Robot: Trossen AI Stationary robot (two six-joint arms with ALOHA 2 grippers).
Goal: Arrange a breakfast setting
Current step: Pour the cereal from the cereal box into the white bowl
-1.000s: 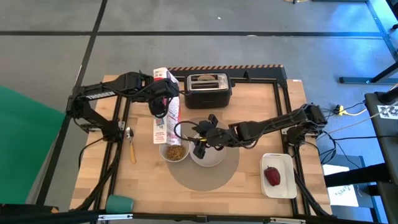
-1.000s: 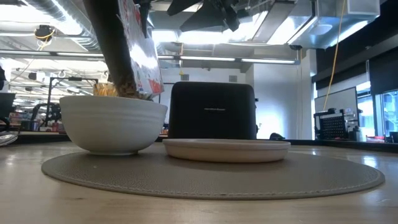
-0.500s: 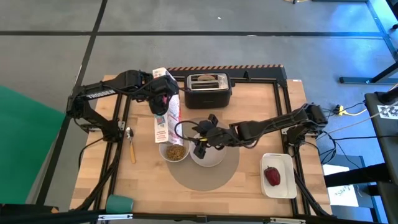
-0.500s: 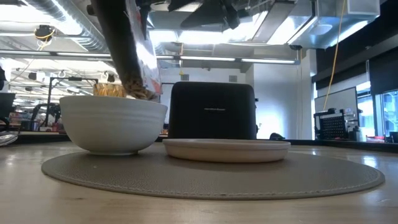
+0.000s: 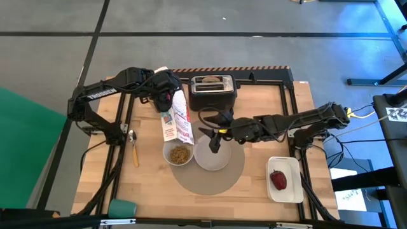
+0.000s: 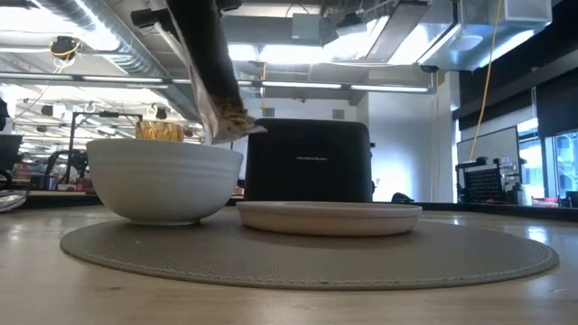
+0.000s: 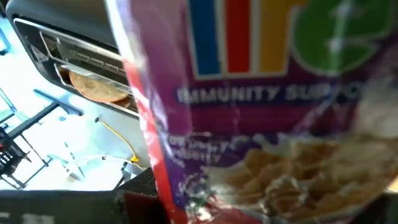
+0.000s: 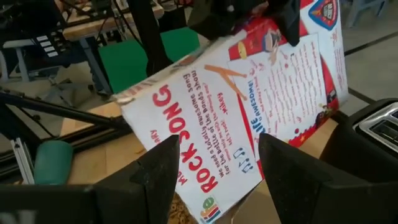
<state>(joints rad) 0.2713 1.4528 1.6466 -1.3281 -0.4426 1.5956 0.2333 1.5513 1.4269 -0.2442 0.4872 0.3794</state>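
My left gripper [image 5: 165, 95] is shut on a cereal box [image 5: 177, 119]. The box slants down, and its open mouth [image 6: 231, 118] hangs over the right rim of the white bowl [image 5: 179, 154], which holds cereal. The bowl and a small white plate [image 5: 212, 158] stand on the round grey mat [image 5: 213, 177]. My right gripper [image 5: 215, 142] hovers open above the plate's far edge with nothing between its fingers. A bagel [image 7: 94, 87] sits in the black toaster [image 5: 213, 90]. The spoon [image 5: 133, 145] lies left of the bowl. A red fruit [image 5: 278, 180] rests on the white tray. My left gripper holds the cereal box by its upper, far end [image 8: 273, 34], coming from above and the far left. The gripper body hides the fingers. The box is lifted clear and tilted, its printed back up and its open mouth lowest, just over the bowl.
A teal-green tumbler [image 5: 121, 208] lies at the near left corner. The white tray [image 5: 284, 180] sits at the near right. The toaster stands at the far edge behind the mat. Bare wood shows between the mat and the near edge.
My left gripper has rolled and swung the box: its mouth has come up out of the bowl and moved right toward the plate. My right gripper has risen from high above the plate and drawn back toward the far right, staying open.
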